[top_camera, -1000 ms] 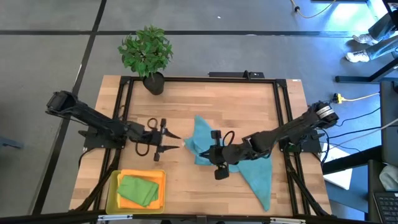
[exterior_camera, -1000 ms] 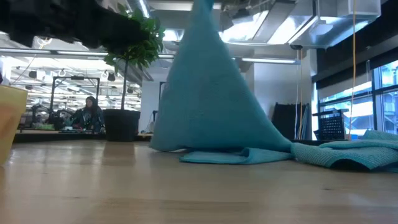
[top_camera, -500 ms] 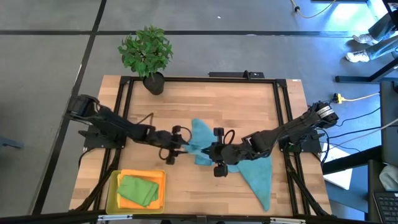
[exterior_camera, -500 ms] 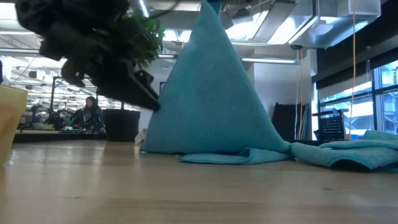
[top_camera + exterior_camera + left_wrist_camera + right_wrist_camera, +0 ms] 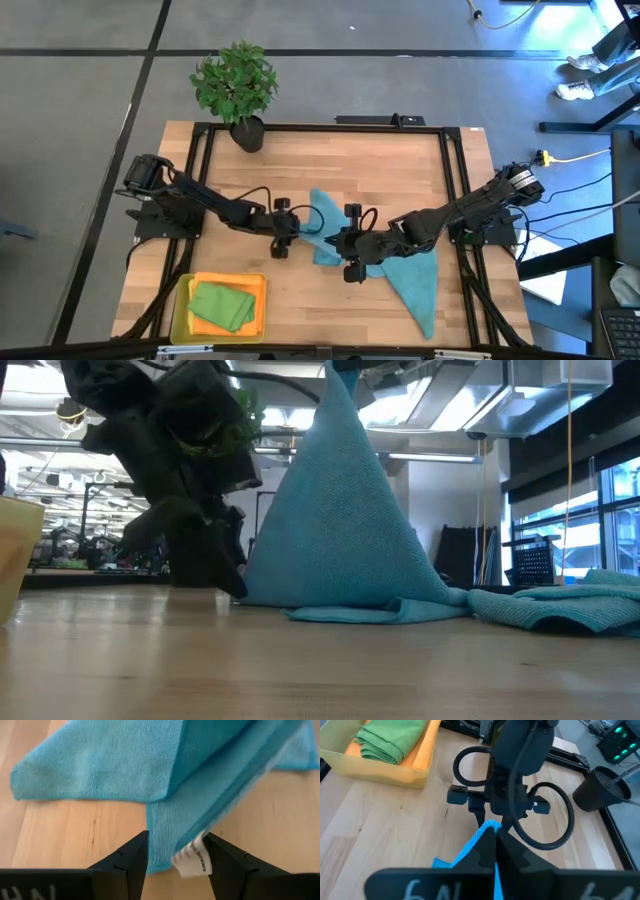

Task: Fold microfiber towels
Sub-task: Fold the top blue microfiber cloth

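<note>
A teal-blue microfiber towel (image 5: 405, 272) lies partly on the table. My right gripper (image 5: 338, 238) is shut on it and lifts it into a tent (image 5: 335, 510). Its lower edge and the far end (image 5: 560, 605) rest on the wood. My left gripper (image 5: 176, 837) is open and low at the towel's left corner (image 5: 165, 855). One finger stands on each side of that corner and its white label (image 5: 192, 862). A green towel (image 5: 222, 303) lies folded on an orange one (image 5: 422, 755) in the yellow tray (image 5: 180, 310). My right gripper pinches a raised edge of the teal-blue towel (image 5: 488, 827) between its two shut fingers, slanting down from the table's right. One layer or several, I cannot tell. The cloth hangs below the fingers, its sides drawn straight, and its bottom lies on the table.
A potted plant (image 5: 237, 85) stands at the table's far left edge. The yellow tray sits at the near left corner. Bare wood shows between the tray and the towel (image 5: 290, 290). A black frame (image 5: 455, 180) runs along the table's sides.
My left gripper has gone toward the table's right and down, tipping its fingers downward, and now stands with its fingertips at the towel's left corner near the tabletop. The towel stays raised as a tent.
</note>
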{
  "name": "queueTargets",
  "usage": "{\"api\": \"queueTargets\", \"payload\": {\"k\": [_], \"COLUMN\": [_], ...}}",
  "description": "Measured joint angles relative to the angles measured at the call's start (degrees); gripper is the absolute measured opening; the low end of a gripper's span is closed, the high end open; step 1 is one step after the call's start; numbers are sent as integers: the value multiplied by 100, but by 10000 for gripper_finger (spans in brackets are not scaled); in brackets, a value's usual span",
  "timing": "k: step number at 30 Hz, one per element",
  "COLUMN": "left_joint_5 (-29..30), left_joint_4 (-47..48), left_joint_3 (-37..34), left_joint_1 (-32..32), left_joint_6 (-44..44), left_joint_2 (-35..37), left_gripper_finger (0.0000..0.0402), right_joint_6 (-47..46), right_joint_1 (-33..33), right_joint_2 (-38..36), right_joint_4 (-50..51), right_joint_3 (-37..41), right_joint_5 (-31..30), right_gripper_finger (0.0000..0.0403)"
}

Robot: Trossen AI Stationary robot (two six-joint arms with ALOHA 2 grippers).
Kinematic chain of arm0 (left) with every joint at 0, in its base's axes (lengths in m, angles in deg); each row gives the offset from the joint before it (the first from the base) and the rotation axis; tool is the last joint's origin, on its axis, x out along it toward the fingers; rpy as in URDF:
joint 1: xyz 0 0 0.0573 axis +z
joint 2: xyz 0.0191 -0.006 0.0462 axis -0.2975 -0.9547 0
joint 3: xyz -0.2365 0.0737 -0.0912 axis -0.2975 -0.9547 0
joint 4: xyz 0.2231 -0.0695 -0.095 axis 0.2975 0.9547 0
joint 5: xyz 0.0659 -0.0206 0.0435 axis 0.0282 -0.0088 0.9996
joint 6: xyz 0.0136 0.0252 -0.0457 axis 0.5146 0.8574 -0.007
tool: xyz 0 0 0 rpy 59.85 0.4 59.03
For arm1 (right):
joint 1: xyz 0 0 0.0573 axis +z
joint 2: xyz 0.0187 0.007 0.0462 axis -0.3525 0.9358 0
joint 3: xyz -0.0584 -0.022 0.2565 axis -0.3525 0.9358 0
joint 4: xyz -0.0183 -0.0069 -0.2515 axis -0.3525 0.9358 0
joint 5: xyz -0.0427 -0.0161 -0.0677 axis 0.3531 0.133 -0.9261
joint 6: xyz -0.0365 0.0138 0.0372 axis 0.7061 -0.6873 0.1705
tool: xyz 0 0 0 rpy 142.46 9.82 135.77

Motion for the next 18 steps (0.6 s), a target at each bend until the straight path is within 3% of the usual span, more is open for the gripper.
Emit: {"api": "queueTargets", "payload": {"k": [9,18], "left_joint_5": [-95,-253], "left_joint_4": [-73,-149], "left_joint_3": [4,2], "left_joint_1": [20,-112], "left_joint_6": [2,180], "left_joint_2": [0,-31], "left_gripper_finger": [152,12], "right_joint_6": [7,28], "right_joint_1": [0,0], "right_joint_2": [0,-32], "right_joint_4": [46,170], "right_joint_3": [0,0], "right_joint_5": [-85,-550], "right_gripper_finger": [5,5]}}
